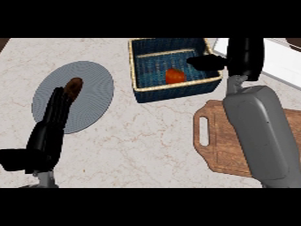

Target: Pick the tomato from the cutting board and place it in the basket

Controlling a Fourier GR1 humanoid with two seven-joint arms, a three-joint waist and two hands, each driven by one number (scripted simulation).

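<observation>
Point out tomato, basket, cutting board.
tomato (174, 76), head view, its top.
basket (178, 92), head view, near wall.
cutting board (221, 145), head view, bare wood left of forearm.

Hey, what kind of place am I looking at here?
Most likely a kitchen counter: a pale marbled countertop carries a wooden cutting board with a handle slot, a blue basket holding a tomato, and a grey plate.
</observation>
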